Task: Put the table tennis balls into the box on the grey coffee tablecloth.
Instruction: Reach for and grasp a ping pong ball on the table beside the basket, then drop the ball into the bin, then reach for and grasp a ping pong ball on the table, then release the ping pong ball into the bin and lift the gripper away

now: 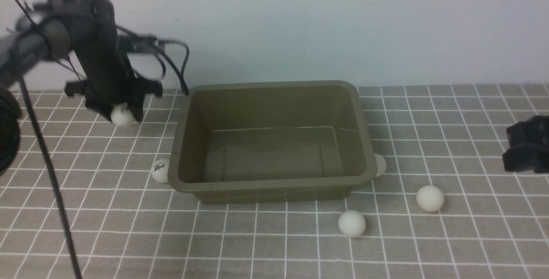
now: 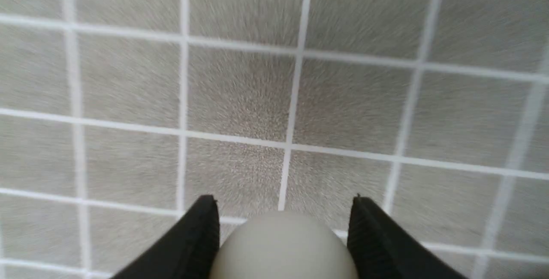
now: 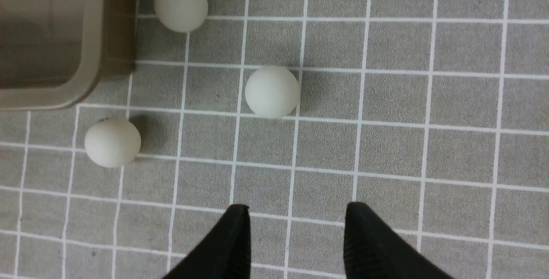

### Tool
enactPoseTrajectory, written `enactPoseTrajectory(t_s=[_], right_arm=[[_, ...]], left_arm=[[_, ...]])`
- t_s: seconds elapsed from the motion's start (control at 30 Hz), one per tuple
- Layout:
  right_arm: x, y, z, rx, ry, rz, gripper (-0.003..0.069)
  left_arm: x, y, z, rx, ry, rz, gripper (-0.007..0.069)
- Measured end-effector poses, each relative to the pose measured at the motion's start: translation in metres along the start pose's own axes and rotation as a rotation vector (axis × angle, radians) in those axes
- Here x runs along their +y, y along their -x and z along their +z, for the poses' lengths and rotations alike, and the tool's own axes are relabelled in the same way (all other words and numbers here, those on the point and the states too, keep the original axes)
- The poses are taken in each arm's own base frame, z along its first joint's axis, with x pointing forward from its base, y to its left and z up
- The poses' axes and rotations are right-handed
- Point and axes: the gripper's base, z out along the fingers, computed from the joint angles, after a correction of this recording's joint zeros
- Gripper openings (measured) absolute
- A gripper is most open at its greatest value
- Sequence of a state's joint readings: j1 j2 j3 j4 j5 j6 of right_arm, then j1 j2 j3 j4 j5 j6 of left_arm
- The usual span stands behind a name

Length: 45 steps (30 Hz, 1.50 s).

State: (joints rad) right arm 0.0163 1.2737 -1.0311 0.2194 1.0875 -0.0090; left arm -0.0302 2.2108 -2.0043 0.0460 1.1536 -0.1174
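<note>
The olive-brown box stands empty in the middle of the grey coffee tablecloth. My left gripper hangs above the cloth to the box's left, shut on a table tennis ball; that ball fills the gap between the fingers in the left wrist view. A ball with a logo touches the box's left front corner. One ball peeks from behind its right wall. Two balls lie at the front right. My right gripper is open and empty, and three balls lie beyond it.
The box's corner shows in the right wrist view. The right arm's black end is at the right edge. Black cables hang at the left. A pale wall stands behind the cloth.
</note>
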Motion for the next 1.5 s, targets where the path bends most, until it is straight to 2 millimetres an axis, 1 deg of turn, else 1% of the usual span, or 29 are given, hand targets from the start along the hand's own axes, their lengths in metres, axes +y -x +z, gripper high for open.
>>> enactPoseTrajectory(t_s=[0.07, 0.13, 0.17, 0.2, 0.23, 0.27, 0.3, 0.4, 0.53, 0.67, 0.73, 0.83, 0.87, 0.9, 0.93, 0.97, 1.0, 1.03, 1.1, 1.13, 1.17, 1.2, 1.23, 1.27, 1.3, 1.37, 1.4, 1.43, 1.5], right_arm=[[0.006, -0.001, 0.005, 0.024, 0.007, -0.024, 0.0283], [0.02, 0.0, 0.022, 0.07, 0.013, -0.09, 0.0283], [0.021, -0.001, 0.022, 0.068, 0.016, -0.096, 0.0283], [0.029, 0.001, 0.035, 0.086, 0.003, -0.151, 0.0283], [0.031, 0.002, 0.041, 0.089, -0.002, -0.155, 0.0286], [0.036, 0.005, 0.056, 0.093, -0.017, -0.172, 0.0295], [0.038, 0.008, 0.069, 0.094, -0.03, -0.159, 0.0313], [0.036, 0.012, 0.096, 0.121, -0.063, -0.14, 0.037], [0.031, 0.014, 0.131, 0.15, -0.099, -0.133, 0.0481], [0.029, 0.016, 0.157, 0.136, -0.103, -0.129, 0.0551], [0.028, 0.017, 0.17, 0.127, -0.102, -0.127, 0.0556], [0.026, 0.016, 0.185, 0.138, -0.105, -0.125, 0.052], [0.026, 0.017, 0.189, 0.145, -0.106, -0.125, 0.0489], [0.026, 0.017, 0.194, 0.161, -0.11, -0.133, 0.0418], [0.025, 0.017, 0.196, 0.174, -0.113, -0.139, 0.0372], [0.026, 0.02, 0.194, 0.179, -0.115, -0.144, 0.034], [0.028, 0.025, 0.189, 0.194, -0.123, -0.156, 0.0356], [0.029, 0.029, 0.181, 0.197, -0.128, -0.162, 0.0357], [0.034, 0.04, 0.161, 0.176, -0.125, -0.163, 0.0357], [0.043, 0.053, 0.131, 0.112, -0.093, -0.15, 0.0357], [0.044, 0.054, 0.13, 0.11, -0.089, -0.147, 0.0357], [0.052, 0.062, 0.111, 0.06, -0.055, -0.142, 0.0357], [0.058, 0.065, 0.1, 0.029, -0.034, -0.15, 0.0357], [0.076, 0.073, 0.074, -0.047, 0.037, -0.197, 0.0357], [0.086, 0.074, 0.066, -0.069, 0.074, -0.227, 0.0357], [0.117, 0.077, 0.052, -0.115, 0.171, -0.342, 0.0357], [0.12, 0.077, 0.053, -0.114, 0.177, -0.358, 0.0357], [0.138, 0.078, 0.054, -0.116, 0.217, -0.407, 0.0357], [0.157, 0.081, 0.068, -0.084, 0.247, -0.445, 0.0357]], left_arm=[[-0.006, 0.003, -0.034, -0.053, -0.036, 0.031, 0.0344], [-0.024, 0.002, -0.077, -0.122, -0.149, 0.089, 0.0344], [-0.026, 0.002, -0.077, -0.124, -0.151, 0.092, 0.0344], [-0.04, -0.002, -0.093, -0.144, -0.226, 0.138, 0.0344], [-0.045, -0.003, -0.096, -0.144, -0.248, 0.154, 0.0344], [-0.061, -0.007, -0.1, -0.143, -0.305, 0.216, 0.0344], [-0.08, -0.011, -0.1, -0.135, -0.357, 0.288, 0.0344], [-0.102, -0.016, -0.089, -0.109, -0.382, 0.364, 0.0344], [-0.128, -0.024, -0.062, -0.044, -0.375, 0.418, 0.0367], [-0.145, -0.03, -0.047, -0.004, -0.378, 0.441, 0.0538], [-0.147, -0.031, -0.048, -0.003, -0.379, 0.433, 0.0576], [-0.144, -0.028, -0.059, -0.034, -0.361, 0.432, 0.0535], [-0.14, -0.027, -0.067, -0.054, -0.348, 0.433, 0.048], [-0.135, -0.026, -0.08, -0.085, -0.334, 0.434, 0.0366], [-0.132, -0.026, -0.088, -0.103, -0.328, 0.434, 0.0307], [-0.125, -0.025, -0.103, -0.137, -0.315, 0.431, 0.0202], [-0.115, -0.025, -0.123, -0.184, -0.298, 0.424, 0.0107], [-0.105, -0.026, -0.14, -0.22, -0.287, 0.414, 0.0059], [-0.087, -0.032, -0.166, -0.267, -0.271, 0.389, 0.0017], [-0.07, -0.038, -0.179, -0.282, -0.253, 0.356, 0.0004], [-0.068, -0.039, -0.18, -0.282, -0.251, 0.351, 0.0002], [-0.057, -0.044, -0.183, -0.275, -0.238, 0.33, -0.0003], [-0.05, -0.048, -0.183, -0.264, -0.23, 0.318, -0.0005], [-0.035, -0.059, -0.174, -0.208, -0.213, 0.283, -0.0005], [-0.03, -0.062, -0.171, -0.195, -0.208, 0.268, -0.0005], [-0.017, -0.073, -0.145, -0.093, -0.201, 0.215, -0.0005], [-0.015, -0.077, -0.138, -0.062, -0.201, 0.205, -0.0005], [-0.01, -0.083, -0.122, -0.004, -0.206, 0.176, -0.0005], [-0.01, -0.092, -0.1, 0.071, -0.223, 0.151, -0.0005]])
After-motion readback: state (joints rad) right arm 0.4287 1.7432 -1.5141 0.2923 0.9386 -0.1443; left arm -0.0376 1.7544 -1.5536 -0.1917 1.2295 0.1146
